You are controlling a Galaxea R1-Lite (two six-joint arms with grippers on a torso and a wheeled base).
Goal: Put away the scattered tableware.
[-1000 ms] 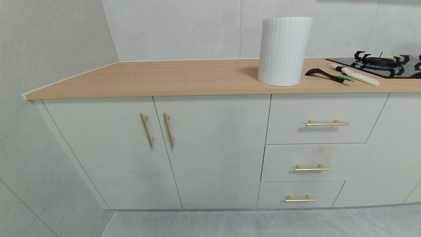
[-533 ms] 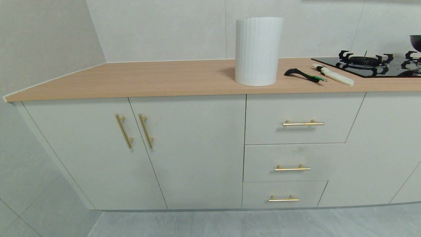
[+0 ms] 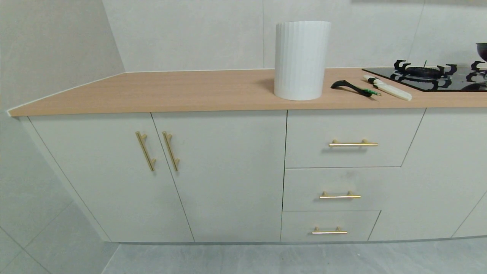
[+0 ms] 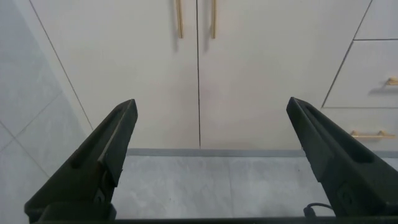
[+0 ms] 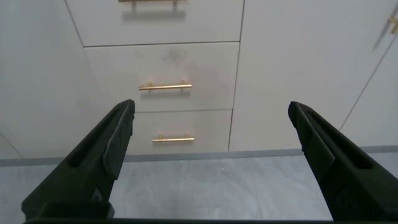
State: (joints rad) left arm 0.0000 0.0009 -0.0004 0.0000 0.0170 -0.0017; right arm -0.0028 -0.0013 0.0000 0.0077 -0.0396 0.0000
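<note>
In the head view, a counter (image 3: 171, 91) is seen over shut doors (image 3: 213, 171) and three shut drawers (image 3: 342, 182). A white ribbed jar (image 3: 302, 61) stands upright on it. Just beside the jar, on the robot's right, a black ladle (image 3: 352, 87) and a pale knife (image 3: 388, 88) lie flat and close together, between the jar and the hob (image 3: 430, 74). Whether the two touch cannot be told.

In the left wrist view, the left gripper (image 4: 210, 107) is held low before the foot of the doors, above the floor (image 4: 205, 186). Its fingers are spread wide and nothing is held between them.

In the right wrist view, the right gripper (image 5: 211, 109) is held just as low, facing the lower drawers. Its fingers are likewise spread wide and empty.

The step in hand is judged to be the approach: no tableware is grasped yet. The ladle and knife lie to the robot's right, so the right arm is likely the better placed. For the next move, an arm must be raised to counter height and brought over one utensil. A low pinch across a slim handle is called for (both pieces lie flat on the wood). The jar is probably where they are meant to be stood.
</note>
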